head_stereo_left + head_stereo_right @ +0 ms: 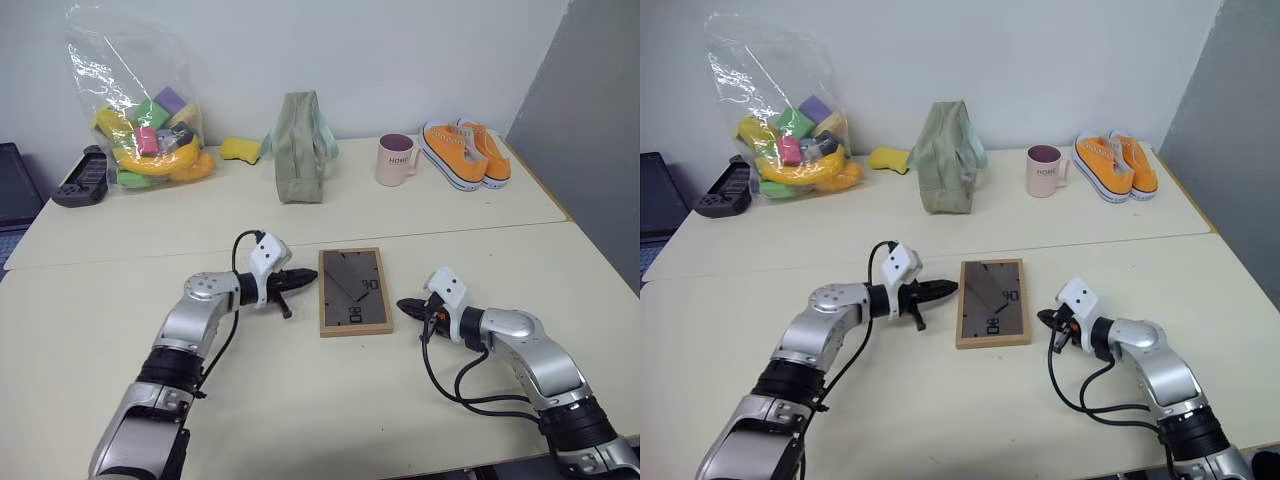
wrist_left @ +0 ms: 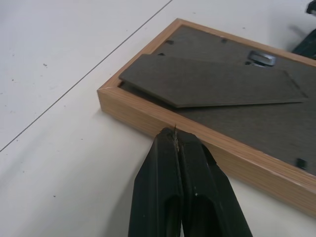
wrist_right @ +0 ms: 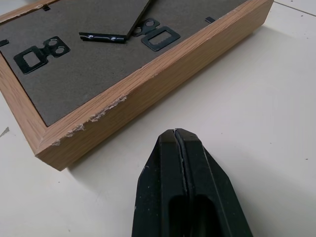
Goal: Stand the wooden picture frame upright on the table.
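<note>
closed left tool [image 1: 305,276] and closed right tool [image 1: 404,305] flank the wooden picture frame [image 1: 353,291], face-down on the tabletop [image 1: 120,330], apparently poised to pinch and tip it upright.

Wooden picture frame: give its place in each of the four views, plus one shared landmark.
Left eye: wooden picture frame centre, face down.
Right eye: centre.
Left wrist: upper right, rail at shut left end effector.
Right wrist: upper left, beyond shut right end effector.
Landmark: fold-out stand.

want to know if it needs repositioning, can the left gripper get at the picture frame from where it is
Probably yes: the left gripper, jaws shut, sits right at the wooden picture frame's side edge, bare table around it.
</note>
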You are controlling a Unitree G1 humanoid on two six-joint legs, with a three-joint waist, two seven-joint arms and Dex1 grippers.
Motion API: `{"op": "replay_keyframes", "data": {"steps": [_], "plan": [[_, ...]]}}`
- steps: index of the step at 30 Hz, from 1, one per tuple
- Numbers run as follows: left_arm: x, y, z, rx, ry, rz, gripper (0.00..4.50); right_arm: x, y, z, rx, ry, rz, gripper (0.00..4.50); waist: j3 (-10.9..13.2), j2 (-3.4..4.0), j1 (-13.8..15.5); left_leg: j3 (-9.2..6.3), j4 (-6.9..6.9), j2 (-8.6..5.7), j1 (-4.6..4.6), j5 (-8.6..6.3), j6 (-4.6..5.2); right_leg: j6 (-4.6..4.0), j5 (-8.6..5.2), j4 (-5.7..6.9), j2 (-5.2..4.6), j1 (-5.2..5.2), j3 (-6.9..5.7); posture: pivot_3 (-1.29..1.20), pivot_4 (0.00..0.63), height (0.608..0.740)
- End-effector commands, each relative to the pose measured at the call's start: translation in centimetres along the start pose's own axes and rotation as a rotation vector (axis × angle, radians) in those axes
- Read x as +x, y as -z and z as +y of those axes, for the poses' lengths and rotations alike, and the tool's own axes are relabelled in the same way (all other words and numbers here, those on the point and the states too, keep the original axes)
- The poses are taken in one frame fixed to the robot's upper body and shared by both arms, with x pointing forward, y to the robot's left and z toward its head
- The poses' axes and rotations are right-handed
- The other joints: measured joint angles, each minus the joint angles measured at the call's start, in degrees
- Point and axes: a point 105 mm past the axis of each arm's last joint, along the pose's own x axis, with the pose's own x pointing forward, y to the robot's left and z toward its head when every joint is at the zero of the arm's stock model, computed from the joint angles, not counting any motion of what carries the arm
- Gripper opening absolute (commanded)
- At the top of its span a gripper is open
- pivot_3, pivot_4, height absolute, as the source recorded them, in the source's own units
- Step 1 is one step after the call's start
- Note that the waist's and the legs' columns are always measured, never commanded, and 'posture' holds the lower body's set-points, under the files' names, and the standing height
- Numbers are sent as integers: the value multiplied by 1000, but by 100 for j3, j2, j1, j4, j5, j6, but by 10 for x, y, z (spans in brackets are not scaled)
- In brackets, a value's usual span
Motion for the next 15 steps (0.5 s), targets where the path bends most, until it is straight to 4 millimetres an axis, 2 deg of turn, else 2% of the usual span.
{"op": "replay_keyframes", "data": {"steps": [1, 8, 15], "plan": [[-11, -11, -5, 25, 20, -23, 39, -5, -10, 1, -20, -3, -35, 0, 0, 0, 0, 0, 0, 0, 0, 0, 0, 0, 0, 0, 0, 0, 0, 0, 150, 740], [-19, -7, -16, -4, 45, -5, 39, -7, -9, 0, -17, 3, -29, 0, 0, 1, 0, -3, 0, -1, 0, 0, 0, 0, 0, -1, 0, 1, 2, 0, 150, 740], [-18, 2, -22, -78, 67, 24, 39, -3, -13, -6, -26, 15, -34, 0, 0, 1, 1, -2, 0, -1, 0, 0, 0, 0, 0, 0, 0, 1, 0, 0, 150, 740]]}}
